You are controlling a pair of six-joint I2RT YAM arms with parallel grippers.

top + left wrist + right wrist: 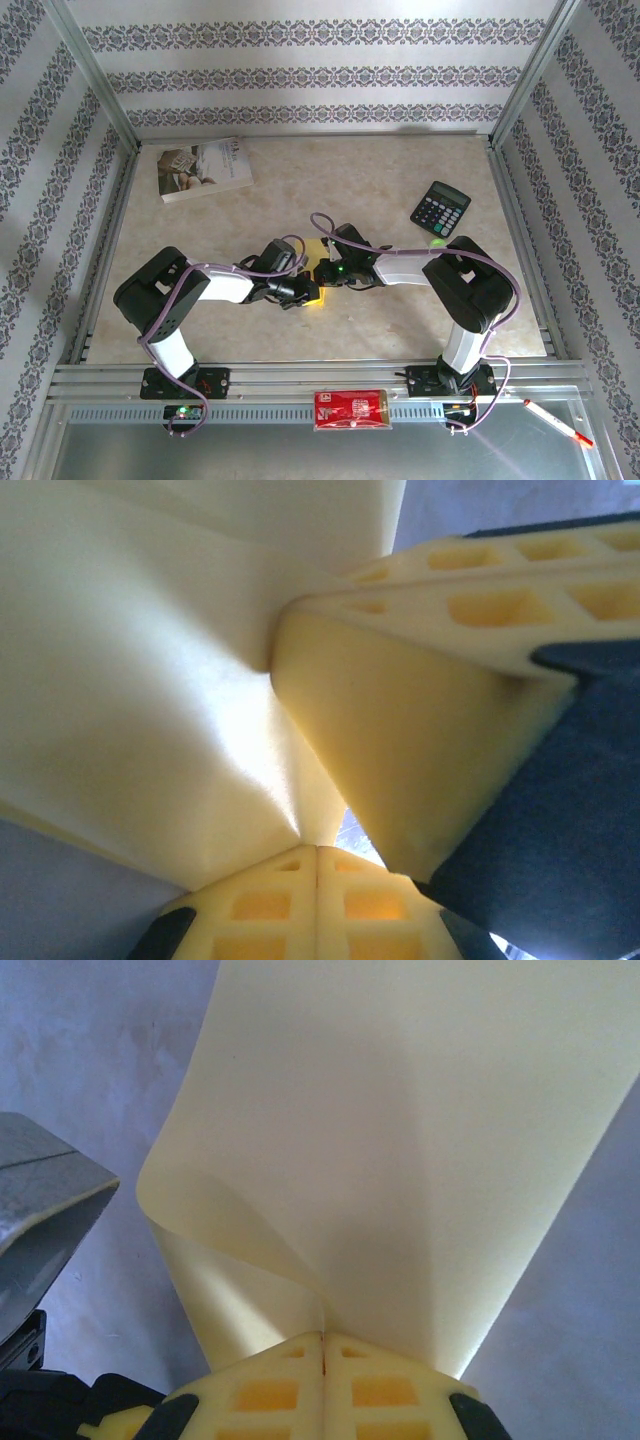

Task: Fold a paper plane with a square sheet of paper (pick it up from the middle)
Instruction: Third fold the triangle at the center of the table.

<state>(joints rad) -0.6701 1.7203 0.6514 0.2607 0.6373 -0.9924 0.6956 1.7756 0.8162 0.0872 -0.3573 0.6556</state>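
Observation:
The square sheet of paper (317, 250) is pale yellow and hangs curled between both grippers at the table's middle. In the left wrist view the paper (150, 680) runs down into my left gripper (318, 848), whose foam fingers are pressed together on its edge. The right gripper's fingers (400, 730) cross close at the upper right. In the right wrist view the paper (400, 1140) bends into a loop and fans upward from my right gripper (322, 1335), which is shut on it. Seen from above, the left gripper (298, 287) and right gripper (332, 270) nearly touch. The paper plane is not folded yet.
A white printed book (203, 168) lies at the back left and a black calculator (440, 208) at the back right. A red packet (352, 409) and a pen (558, 422) rest on the metal rail in front of the arm bases.

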